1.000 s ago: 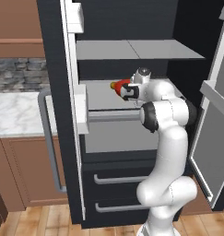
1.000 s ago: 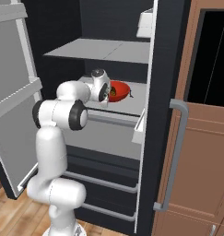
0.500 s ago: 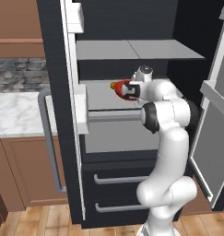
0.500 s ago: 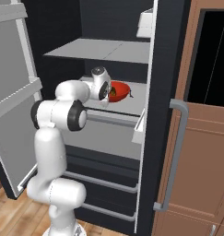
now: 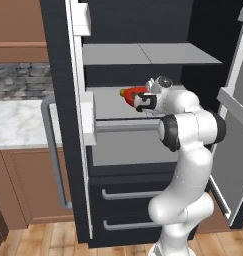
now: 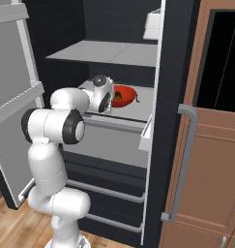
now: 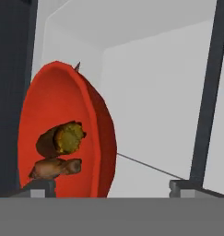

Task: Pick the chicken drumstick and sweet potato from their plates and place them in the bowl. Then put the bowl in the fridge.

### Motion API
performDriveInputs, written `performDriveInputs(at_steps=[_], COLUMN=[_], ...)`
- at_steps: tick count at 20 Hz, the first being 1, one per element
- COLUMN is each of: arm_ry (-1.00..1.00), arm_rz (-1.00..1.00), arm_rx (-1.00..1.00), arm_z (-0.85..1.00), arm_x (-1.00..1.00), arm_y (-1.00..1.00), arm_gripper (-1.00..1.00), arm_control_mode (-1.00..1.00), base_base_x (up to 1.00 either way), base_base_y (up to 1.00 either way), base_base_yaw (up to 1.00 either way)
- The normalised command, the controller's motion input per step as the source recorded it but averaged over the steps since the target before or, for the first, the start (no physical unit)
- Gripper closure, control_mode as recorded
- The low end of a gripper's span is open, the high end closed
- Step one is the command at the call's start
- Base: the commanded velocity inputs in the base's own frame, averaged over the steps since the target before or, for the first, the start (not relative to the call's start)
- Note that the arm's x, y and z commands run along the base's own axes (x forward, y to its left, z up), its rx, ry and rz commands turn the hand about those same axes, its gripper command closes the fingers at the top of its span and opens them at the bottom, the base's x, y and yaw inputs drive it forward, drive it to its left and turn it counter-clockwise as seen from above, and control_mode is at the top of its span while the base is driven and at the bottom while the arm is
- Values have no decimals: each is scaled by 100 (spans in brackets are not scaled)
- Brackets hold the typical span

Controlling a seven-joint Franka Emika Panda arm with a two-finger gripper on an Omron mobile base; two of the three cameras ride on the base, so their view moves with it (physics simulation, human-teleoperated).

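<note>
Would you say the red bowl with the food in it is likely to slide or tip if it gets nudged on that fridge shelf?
The bowl looks glossy and rigid, so on the smooth grey fridge shelf it would probably slide rather than flex. It sits shallow and wide, so tipping seems unlikely. The sweet potato and drumstick lie loose inside and may well roll or shift if it is pushed.

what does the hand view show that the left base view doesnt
Hand view alone: the sweet potato and chicken drumstick lying inside the bowl, with the fingertips spread wide and the right one well clear of its rim.

Left base view alone: the marble counter, the fridge drawers and the white arm reaching in.

Both: the red bowl on the grey fridge shelf.
</note>
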Motion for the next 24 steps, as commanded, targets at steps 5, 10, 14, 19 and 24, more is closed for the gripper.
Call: performDriveInputs(at_steps=[5,10,14,19,24], arm_ry=[-3,0,0,-1,0], arm_rz=[8,6,3,13,37], arm_rx=[-1,-12,-20,-28,-16], arm_z=[39,27,19,18,24], arm_x=[-38,-49,-58,-64,-72], arm_y=[0,0,0,2,5], arm_gripper=[-100,-100,-100,-100,-100], arm_control_mode=[-100,-100,-100,-100,-100], base_base_x=[0,0,0,0,0], base_base_y=[0,0,0,0,0], base_base_yaw=[0,0,0,0,0])
